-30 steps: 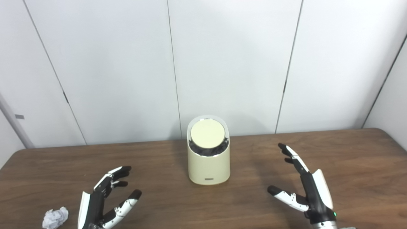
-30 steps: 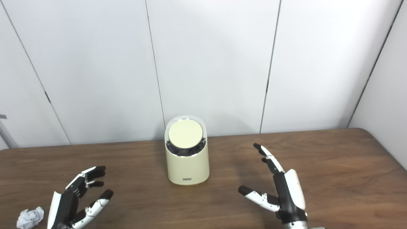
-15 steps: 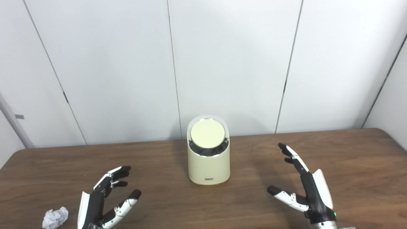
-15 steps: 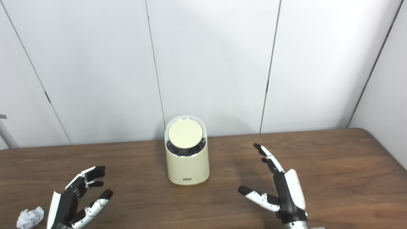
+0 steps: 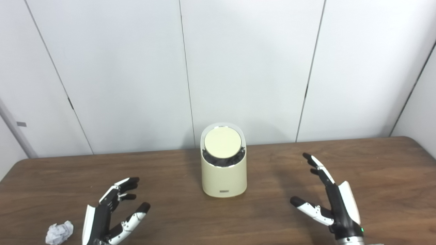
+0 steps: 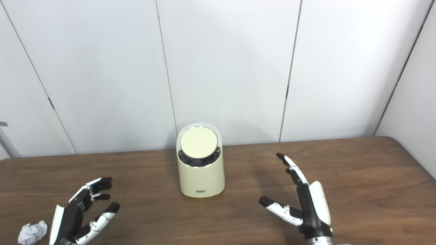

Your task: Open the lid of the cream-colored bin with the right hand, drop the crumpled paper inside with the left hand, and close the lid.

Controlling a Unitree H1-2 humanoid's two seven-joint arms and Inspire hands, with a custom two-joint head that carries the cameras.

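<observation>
Two hands frame my left eye view: the left hand [image 5: 110,214] and right hand [image 5: 332,200] both empty, fingers spread, above the grained wood table [image 5: 374,170]. The smooth cylindrical bin [image 5: 223,173] stands between them, its round lid [image 5: 222,142] tilted toward me.

In the right eye view, the crinkled white paper [image 6: 32,232] lies just left of my left hand.

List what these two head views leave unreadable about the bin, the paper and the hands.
- Cream-colored bin: its inside is hidden by the lid; only dark lining shows below it, in both views.
- Small label low on the bin's front: too small to read.
- Left hand: its wrist is cut off by the bottom edge.
- Crumpled paper: its underside is unseen.
- Right hand: its palm faces sideways.
</observation>
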